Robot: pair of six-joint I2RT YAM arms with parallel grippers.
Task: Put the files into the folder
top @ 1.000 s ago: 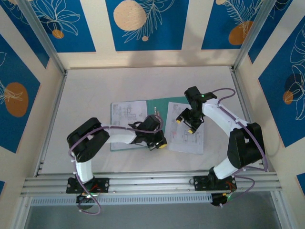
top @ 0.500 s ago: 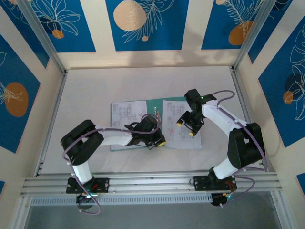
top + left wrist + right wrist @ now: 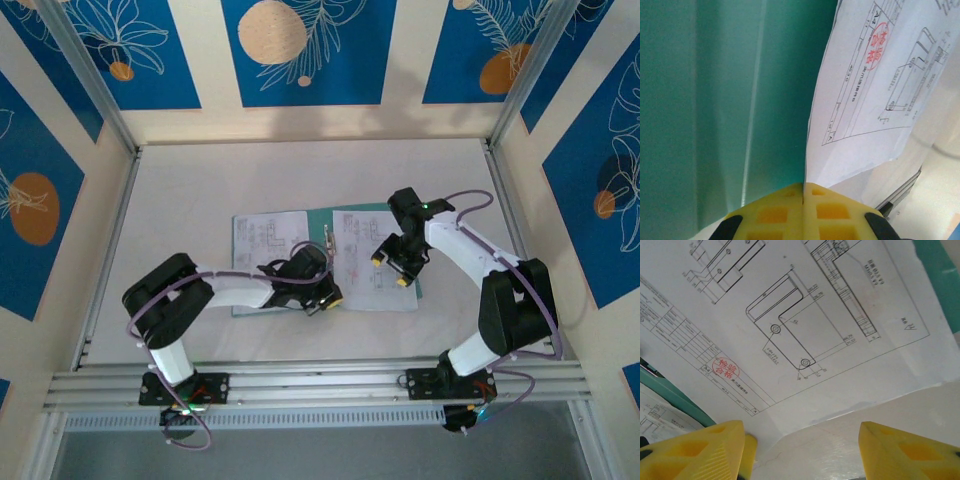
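Observation:
The teal-green folder (image 3: 322, 222) lies open in the middle of the table. One white printed sheet (image 3: 268, 236) rests on its left half. A second printed sheet (image 3: 365, 290) covers its right half. My left gripper (image 3: 326, 297) is shut on that second sheet's near left corner; in the left wrist view the paper's edge (image 3: 865, 100) runs into the closed yellow fingertips (image 3: 790, 210), with green folder (image 3: 715, 100) beside it. My right gripper (image 3: 389, 268) hangs open over the same sheet (image 3: 805, 315), its pads (image 3: 705, 450) wide apart. The bright blue sheet is hidden.
The white table (image 3: 200, 180) has free room on all sides of the folder. Metal rails (image 3: 320, 382) run along the near edge by the arm bases. Patterned blue walls and aluminium posts (image 3: 110, 110) close in the back and sides.
The right-hand sheet has slid left and squared up onto the folder's right half, drawn by my left gripper. My right gripper has stayed almost still above it.

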